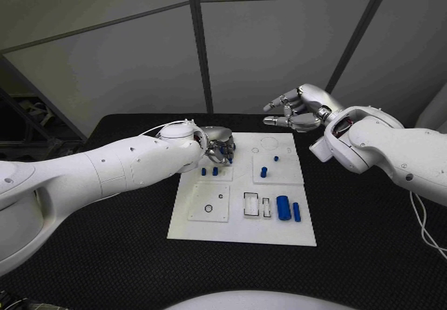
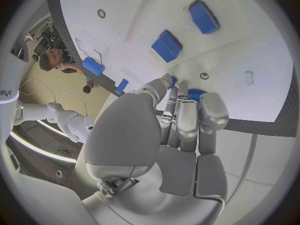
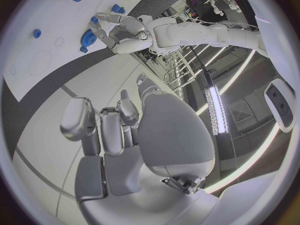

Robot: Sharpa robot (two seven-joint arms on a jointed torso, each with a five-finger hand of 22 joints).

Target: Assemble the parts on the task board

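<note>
The white task board (image 1: 238, 229) lies in the middle of the black table. My left hand (image 1: 217, 146) hovers over the board's far left corner and pinches a blue toothed gear (image 2: 195, 93) in its fingertips; the same gear (image 3: 87, 35) shows in the right wrist view. Just in front of that hand stand two blue pegs (image 1: 210, 172), and further right are another peg (image 1: 263, 172) and a small blue stud (image 1: 276, 157). Two blue cylinders (image 1: 287, 209) lie near the right edge. My right hand (image 1: 298, 108) is raised beyond the board's far right corner, fingers loosely bent, holding nothing.
A rectangular slot frame (image 1: 251, 204) and a pale piece (image 1: 267, 208) sit beside the cylinders. A square plate with a small ring (image 1: 208, 208) occupies the board's near left. Black table surface (image 1: 112, 258) surrounds the board.
</note>
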